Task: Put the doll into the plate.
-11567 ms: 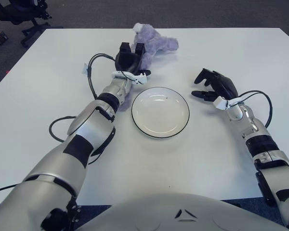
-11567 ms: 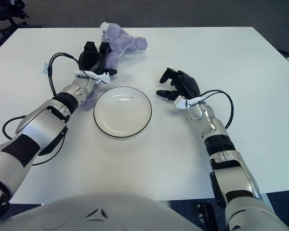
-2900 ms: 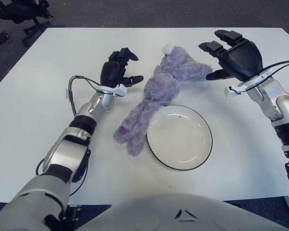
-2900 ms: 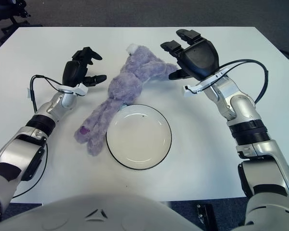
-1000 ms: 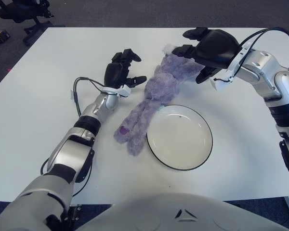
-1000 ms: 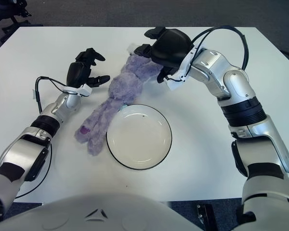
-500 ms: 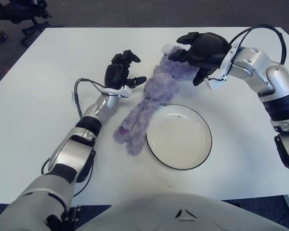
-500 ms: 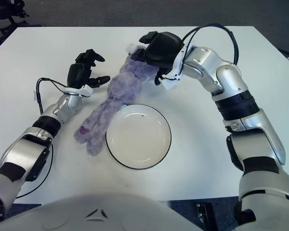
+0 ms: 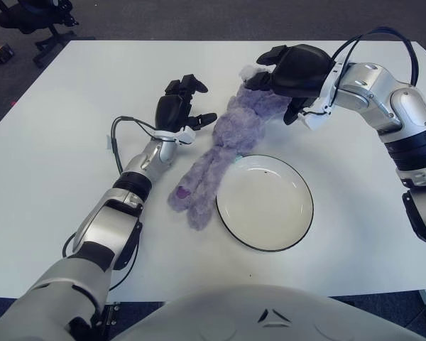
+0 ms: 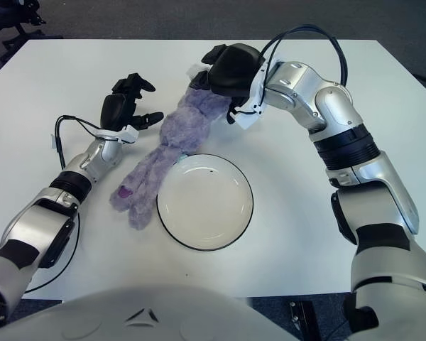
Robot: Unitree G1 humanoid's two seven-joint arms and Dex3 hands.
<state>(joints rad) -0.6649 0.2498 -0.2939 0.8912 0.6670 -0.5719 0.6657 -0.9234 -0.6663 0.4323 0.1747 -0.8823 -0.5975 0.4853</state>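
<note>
The fluffy purple plush doll lies stretched on the white table, just left of the round glossy white plate with a black rim. The right hand covers its head, grip unclear. The left hand hovers left of the doll, fingers loosely spread.

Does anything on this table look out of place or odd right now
Nothing is spilled or damaged. The purple doll lies stretched on the table beside the plate, not in it, with the right hand over its head.
</note>
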